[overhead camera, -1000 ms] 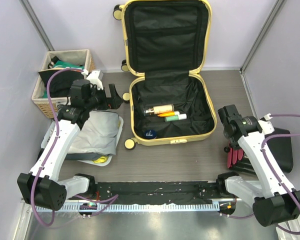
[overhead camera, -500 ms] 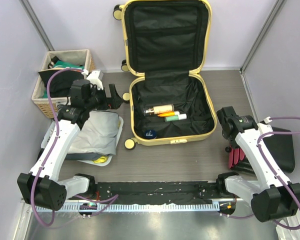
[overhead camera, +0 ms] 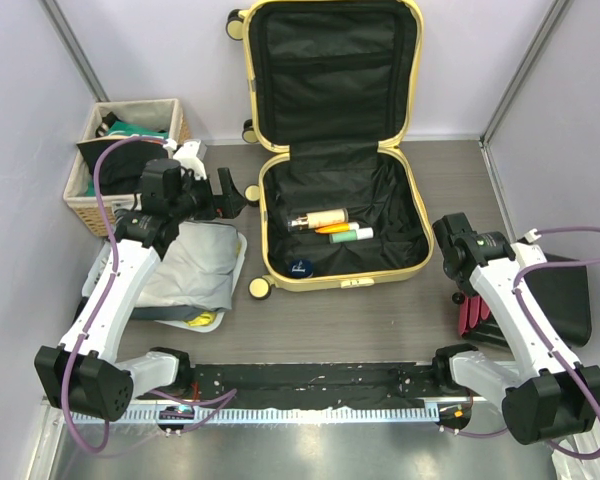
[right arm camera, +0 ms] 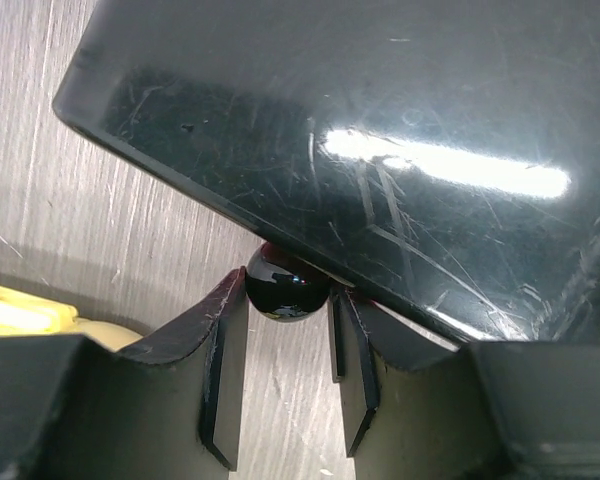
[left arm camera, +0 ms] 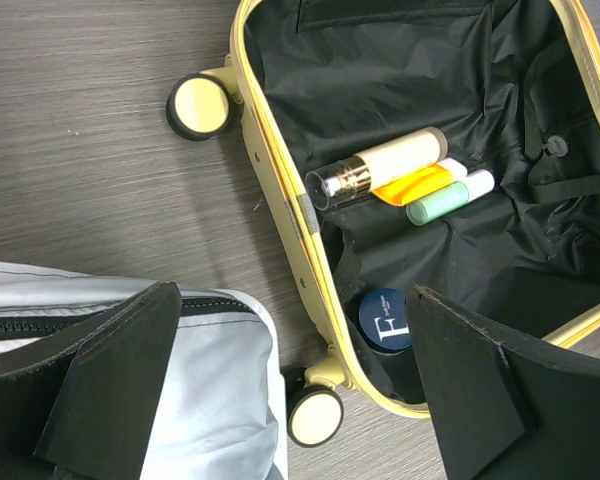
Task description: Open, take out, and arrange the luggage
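At right gripper (right arm camera: 288,300): noted fingers (right arm camera: 225,370) set close on both sides of a glossy round knob (right arm camera: 285,285), under the edge of a scratched, shiny black case (right arm camera: 380,140); cannot tell whether pinched. Noted right arm folded low, wrist bent down toward the wood-grain table (overhead camera: 330,330), right of the luggage (overhead camera: 330,80).

At left gripper (left arm camera: 290,292): found jaws spread wide, hovering above a smooth grey bag (left arm camera: 225,390) and the luggage's wheeled side; arm stretched forward.

Found luggage centre-back, open, lid raised behind. Pale-yellow hard shell, rounded corners, crinkled black lining. Holding three tubes (left arm camera: 385,165) and a round tin (left arm camera: 385,320).
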